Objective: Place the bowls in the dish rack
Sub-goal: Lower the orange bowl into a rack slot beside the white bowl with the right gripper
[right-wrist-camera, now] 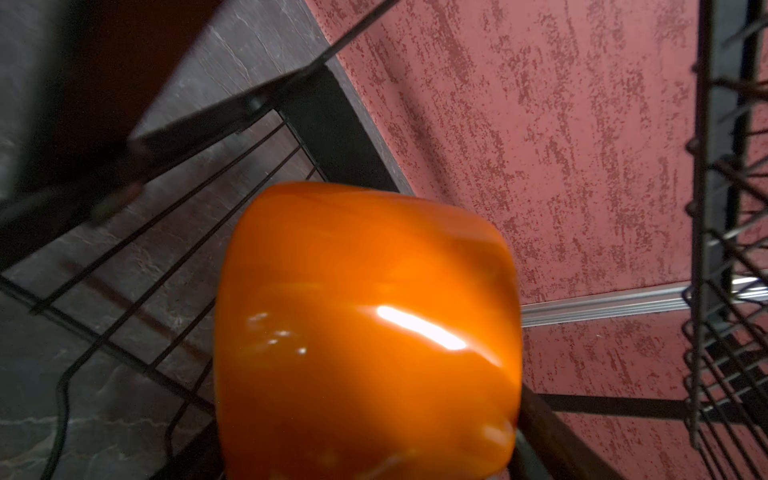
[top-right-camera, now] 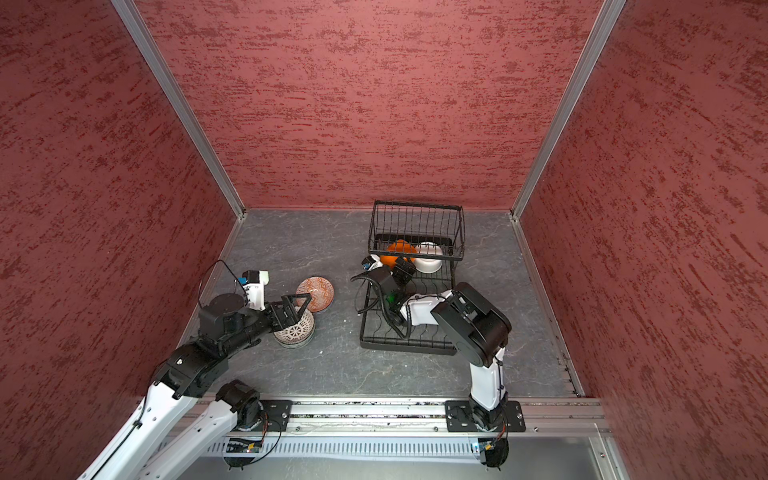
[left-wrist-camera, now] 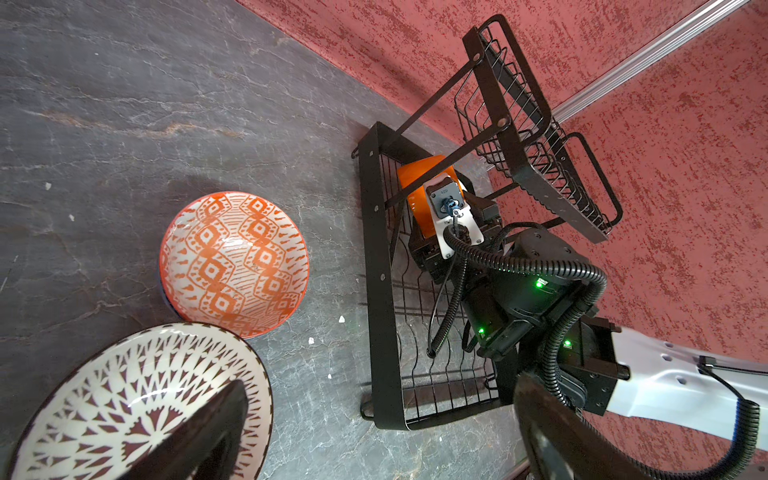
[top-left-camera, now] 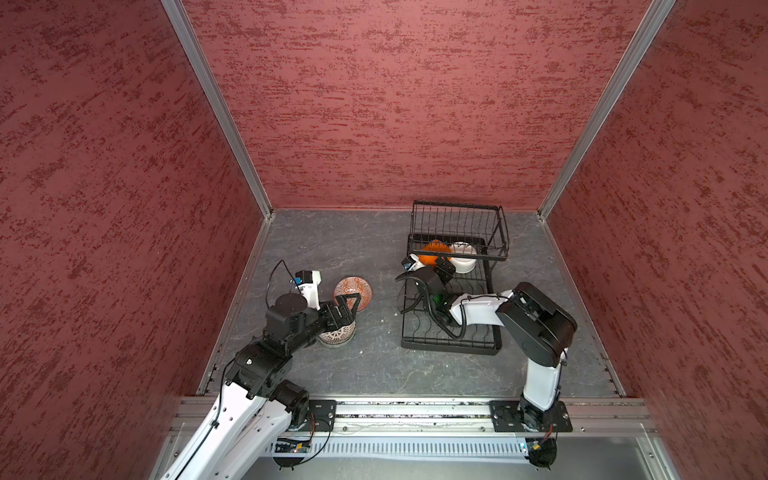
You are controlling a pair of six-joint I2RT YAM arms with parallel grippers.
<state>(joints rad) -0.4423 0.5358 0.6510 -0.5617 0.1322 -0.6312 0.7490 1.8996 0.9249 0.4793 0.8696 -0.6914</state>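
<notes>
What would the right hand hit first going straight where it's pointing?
The orange bowl, tipped on the dish rack base directly ahead of the right hand; it may already touch.

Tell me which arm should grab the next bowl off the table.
Left. The left hand, open, hangs right over the black-patterned bowl, beside the red-patterned bowl. The right hand is across the table in the rack, at the orange bowl.
</notes>
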